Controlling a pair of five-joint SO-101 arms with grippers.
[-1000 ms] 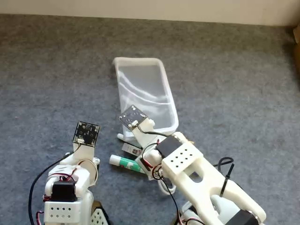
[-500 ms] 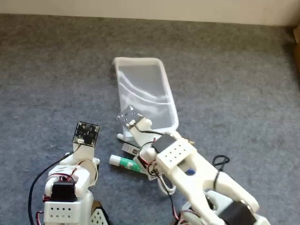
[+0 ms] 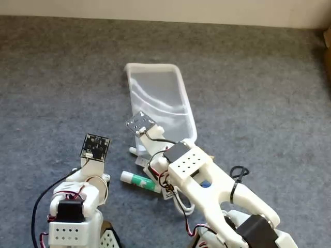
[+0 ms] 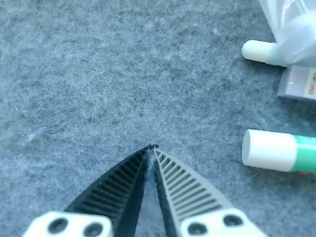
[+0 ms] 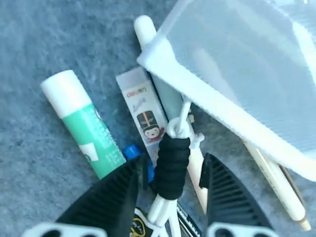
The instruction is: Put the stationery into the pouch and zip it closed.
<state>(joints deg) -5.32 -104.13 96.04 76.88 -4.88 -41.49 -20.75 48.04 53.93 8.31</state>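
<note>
The translucent white pouch point(image 3: 160, 101) lies flat on the carpet, its near edge point(image 5: 237, 74) over a white pen point(image 5: 276, 182). Beside that edge lie a green-and-white glue stick point(image 3: 139, 180) point(image 5: 84, 123) and a small eraser point(image 5: 143, 116). My right gripper point(image 5: 175, 159) is open, its fingers straddling the black tie around a bundled white cable, apart from it on both sides. My left gripper point(image 4: 150, 148) is shut on nothing, low over bare carpet to the left of the glue stick point(image 4: 279, 152), the eraser point(image 4: 298, 84) and the pen's cap point(image 4: 259, 51).
Grey carpet covers the whole table. A small blue object point(image 5: 131, 150) lies between the glue stick and the eraser. The right arm point(image 3: 207, 181) reaches across the stationery from the front right; the left arm point(image 3: 77, 201) stands at the front left. A pale wall edge point(image 3: 165, 10) runs along the back.
The right arm has swung a little left and forward, bringing its wrist closer over the pouch's near edge. The left arm has not moved.
</note>
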